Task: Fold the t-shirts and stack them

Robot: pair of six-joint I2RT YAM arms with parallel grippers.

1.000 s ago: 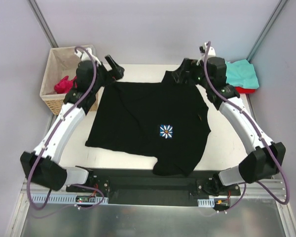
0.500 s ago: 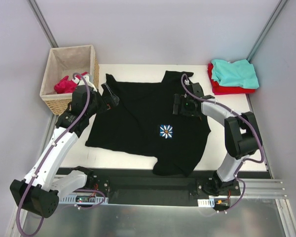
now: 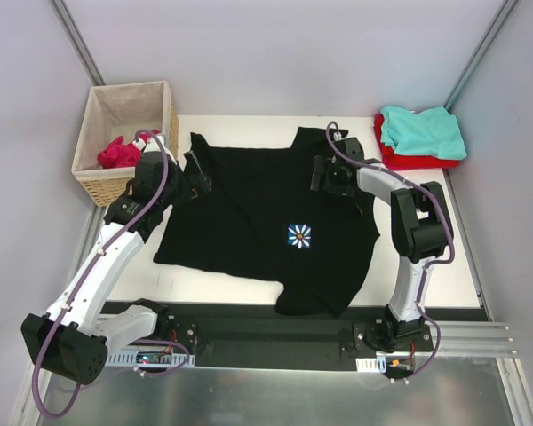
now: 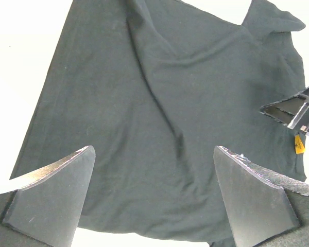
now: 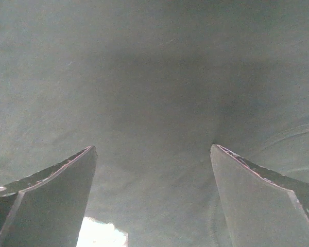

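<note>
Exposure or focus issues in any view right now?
Top external: even light, sharp, large black cloth t-shirt shows little fold detail. Left wrist: white table blown out, shirt creases readable. Right wrist: dim, soft close-up of black cloth, shadowed centre.

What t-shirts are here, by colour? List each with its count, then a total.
Large black cloth t-shirt with flower emblem, spread flat: 1
Teal folded cloth t-shirt, atop the red one: 1
Red folded cloth t-shirt: 1
Magenta-pink crumpled cloth t-shirt in woven wicker basket: 1
Total: 4
</note>
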